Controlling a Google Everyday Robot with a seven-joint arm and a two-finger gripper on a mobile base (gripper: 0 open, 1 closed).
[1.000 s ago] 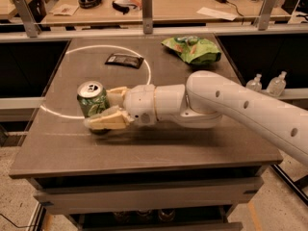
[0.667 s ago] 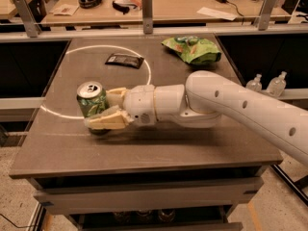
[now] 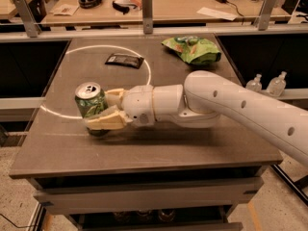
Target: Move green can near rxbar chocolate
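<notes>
The end effector (image 3: 97, 110) has just closed on the green can (image 3: 89, 99), standing upright on the bench (image 3: 159, 150), well apart from the rxbar chocolate (image 3: 124, 60), nearer the front; nothing has visibly shifted.

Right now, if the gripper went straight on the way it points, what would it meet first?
The small green aluminium can: the gripper points toward the picture's left with its fingers closed around it. Beyond, apparently only dark tabletop.

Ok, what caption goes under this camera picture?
Robot gripper clasps the green can, rxbar chocolate lying farther back on the table.
</notes>
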